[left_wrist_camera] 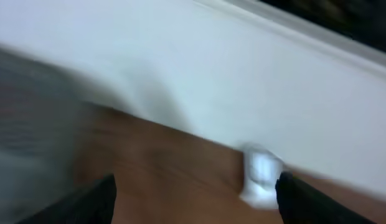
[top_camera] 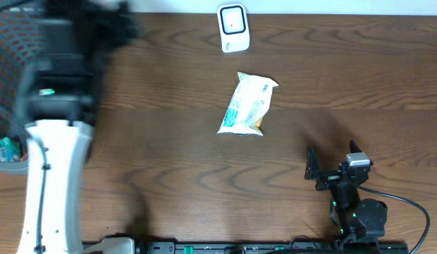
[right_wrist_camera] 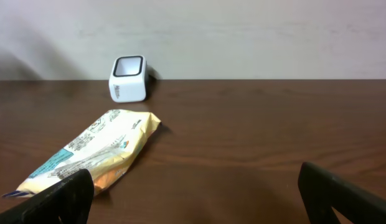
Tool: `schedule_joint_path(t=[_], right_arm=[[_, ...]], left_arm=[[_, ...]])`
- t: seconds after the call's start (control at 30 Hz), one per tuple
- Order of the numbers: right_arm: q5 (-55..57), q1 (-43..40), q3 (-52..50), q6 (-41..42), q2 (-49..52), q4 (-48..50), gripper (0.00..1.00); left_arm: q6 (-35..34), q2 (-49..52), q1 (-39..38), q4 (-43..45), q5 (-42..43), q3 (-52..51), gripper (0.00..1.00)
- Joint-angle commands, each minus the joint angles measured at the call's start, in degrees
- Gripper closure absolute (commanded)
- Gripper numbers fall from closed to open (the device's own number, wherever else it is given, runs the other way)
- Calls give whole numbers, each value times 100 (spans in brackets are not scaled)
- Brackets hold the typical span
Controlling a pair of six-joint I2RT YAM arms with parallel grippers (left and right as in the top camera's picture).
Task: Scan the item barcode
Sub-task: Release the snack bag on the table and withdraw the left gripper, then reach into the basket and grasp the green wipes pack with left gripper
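Note:
The item, a white, yellow and teal snack packet (top_camera: 248,104), lies flat near the middle of the wooden table (top_camera: 169,141). In the right wrist view the packet (right_wrist_camera: 93,152) is ahead to the left. A white barcode scanner (top_camera: 233,28) stands at the table's far edge, also seen as the scanner (right_wrist_camera: 129,78) and, blurred, as a white scanner (left_wrist_camera: 260,176). My right gripper (top_camera: 333,161) rests open at the near right, with nothing between the jaws of the gripper (right_wrist_camera: 196,199). My left gripper (left_wrist_camera: 196,202) is open and empty. Its arm (top_camera: 56,106) is a blur at the far left.
A grey tray edge with a small green object (top_camera: 7,148) shows at the table's left edge, and a grey mesh basket (top_camera: 10,42) lies behind the left arm. A pale wall (right_wrist_camera: 243,37) runs along the table's far side.

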Motion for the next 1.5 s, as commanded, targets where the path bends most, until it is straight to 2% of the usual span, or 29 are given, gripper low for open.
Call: schedule_joint_path(t=[0.0,0.17,0.27,0.37,0.5,0.57,0.73,0.93,1.13,1.23,1.3,1.47], right_arm=[[24,50,-9,79,-15,-24,1],[24,50,-9,76,-15,-24,1],[24,50,-9,76,-15,-24,1],[24,50,-9,79,-15,-26,1],[24,50,-9,76,-15,-26,1],[24,50,-9,76,-15,-24,1],[24,50,-9,76,-15,-24,1],[24,50,-9,76,-15,-24,1],[24,50,-9,79,-15,-24,1],[24,50,-9,76,-15,-24,1],[24,50,-9,76,-15,-24,1],[24,50,-9,76,-15,-24,1]], left_arm=[[90,94,1099,-120,-190,52,19],[133,553,2546,-223,-186,44,19],[203,782,3040,-654,-188,42,19],[669,1040,3324,-1191,-186,42,20],[1725,1513,3394,-1596,-68,42,21],[2000,1700,3394,-1770,114,39,23],[2017,2159,3401,-2020,11,-52,27],[2258,2601,3401,-2406,-4,-179,27],[2420,2671,3405,-2328,11,-251,27],[3593,2671,3405,-2452,11,-251,27],[4138,2673,3405,-2618,11,-269,28],[4671,2671,3434,-2656,11,-597,28]])
